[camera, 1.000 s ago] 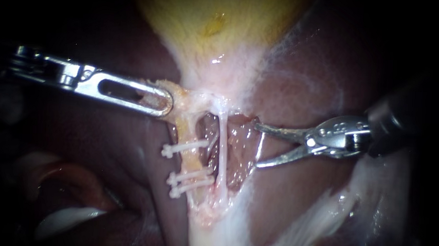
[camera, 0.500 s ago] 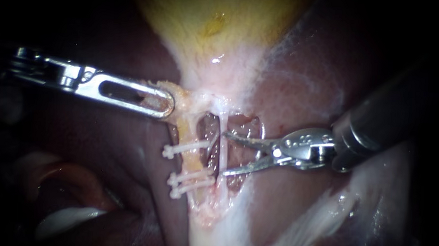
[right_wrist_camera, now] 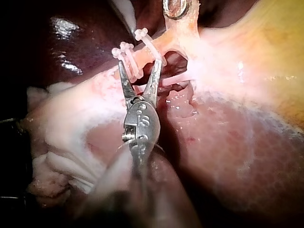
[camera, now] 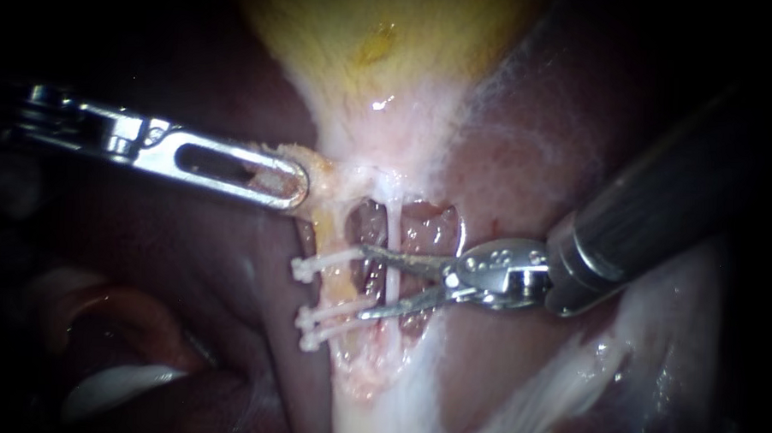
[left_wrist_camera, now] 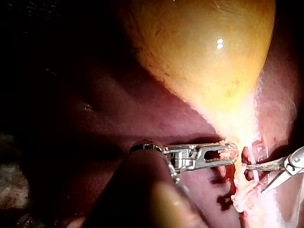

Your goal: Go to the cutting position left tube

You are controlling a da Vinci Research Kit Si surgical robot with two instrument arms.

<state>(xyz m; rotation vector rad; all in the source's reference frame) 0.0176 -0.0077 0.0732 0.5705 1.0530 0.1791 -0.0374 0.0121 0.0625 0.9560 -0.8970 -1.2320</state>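
The left tube [camera: 339, 285] is yellowish and carries three white clips: one higher up [camera: 326, 261] and two close together below [camera: 335, 319]. The thin white right tube [camera: 394, 242] runs beside it. My right instrument [camera: 362, 282] has slim blades standing open. They cross in front of the right tube, and their tips are at the clips' right ends, one at the upper clip and one at the lower pair. In the right wrist view the open blades [right_wrist_camera: 140, 64] point at the clips [right_wrist_camera: 124, 51]. My left instrument [camera: 293, 183] is shut on tissue at the gallbladder's neck and holds it out to the left.
The yellow gallbladder [camera: 383, 45] lies above the tubes, with dark liver [camera: 533, 162] on both sides. Below the clips, white tissue [camera: 379, 405] runs on. The right instrument's dark shaft [camera: 660, 209] crosses the liver from the upper right.
My right instrument has moved left across the window of tissue, its open blades passing over the right tube to the left tube. The left instrument has kept its hold in place.
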